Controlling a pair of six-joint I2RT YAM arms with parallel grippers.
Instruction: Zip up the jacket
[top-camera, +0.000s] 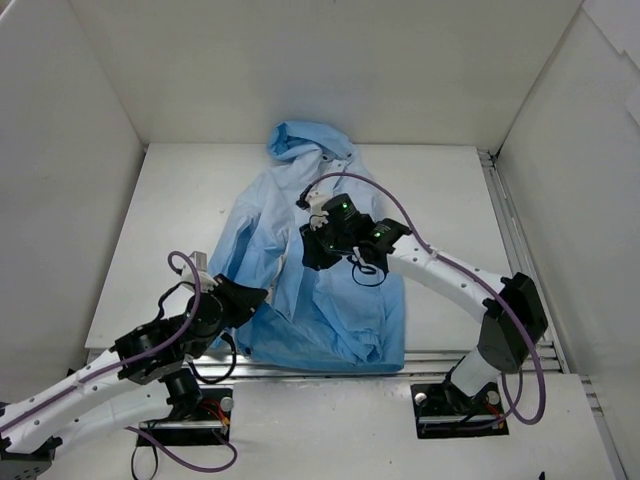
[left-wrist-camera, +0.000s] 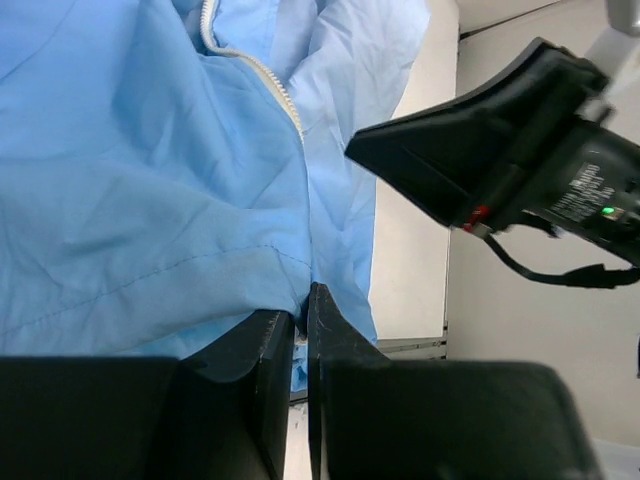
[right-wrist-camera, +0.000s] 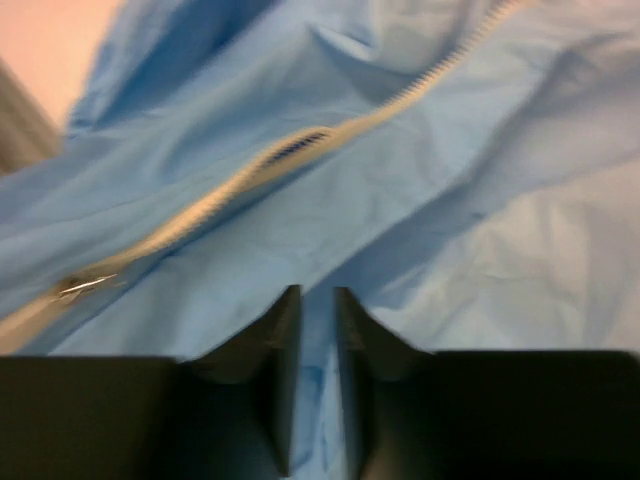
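The light-blue jacket (top-camera: 350, 310) lies flat on the white table, hood at the far end. My left gripper (top-camera: 262, 298) is at its lower left hem. In the left wrist view the jaws (left-wrist-camera: 303, 308) are shut on the jacket's edge (left-wrist-camera: 150, 200), and the white zipper strip (left-wrist-camera: 255, 68) runs away above. My right gripper (top-camera: 308, 256) is above the jacket's middle. In the right wrist view its jaws (right-wrist-camera: 317, 300) are nearly closed with nothing between them. The zipper strip (right-wrist-camera: 250, 178) runs diagonally beyond the tips, with a small metal piece (right-wrist-camera: 88, 286) at its left end.
White walls enclose the table (top-camera: 160, 220) on three sides. A metal rail (top-camera: 510, 230) runs along the right edge and another along the front edge (top-camera: 450, 360). The right arm's black wrist (left-wrist-camera: 520, 150) hangs close to the right of my left gripper.
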